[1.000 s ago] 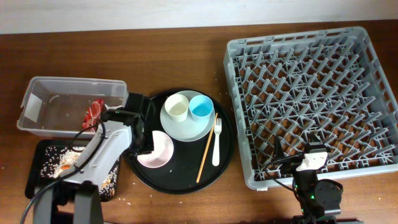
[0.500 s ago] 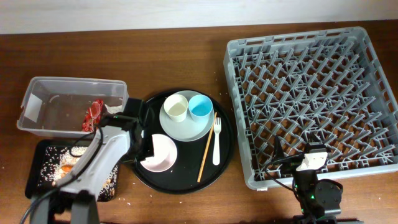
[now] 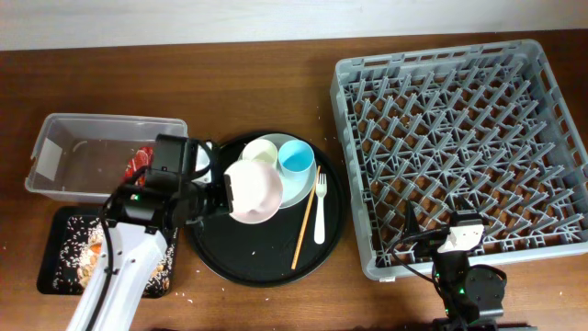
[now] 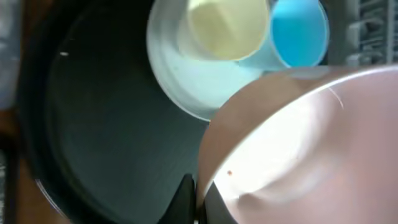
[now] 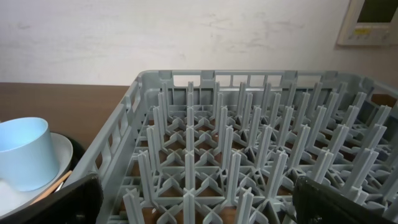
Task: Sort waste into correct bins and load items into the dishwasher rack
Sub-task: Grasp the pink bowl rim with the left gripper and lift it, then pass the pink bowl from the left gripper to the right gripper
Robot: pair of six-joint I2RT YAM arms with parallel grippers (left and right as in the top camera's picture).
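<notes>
The white bowl (image 3: 254, 191) is tilted at centre-left, its left rim pinched in the left gripper (image 3: 223, 195), and it overlaps the pale plate (image 3: 296, 190). The cream cup (image 3: 261, 154) and light blue cup (image 3: 297, 157) stand upright on that plate. Just right lie the white fork (image 3: 321, 210) and wooden chopstick (image 3: 303, 225). At upper left the red wrapper (image 3: 138, 164) lies in the clear tub (image 3: 110, 119). Rice (image 3: 73, 241) covers the black tray (image 3: 55, 217) below it. The grey rack (image 3: 432, 55) fills the right.

I took it for a lab-style room with a mock dishwashing setup: wooden table (image 3: 276, 83), bare white wall (image 5: 186, 31), wall control panel (image 5: 373, 22), grey dishwasher rack (image 3: 459, 147)
</notes>
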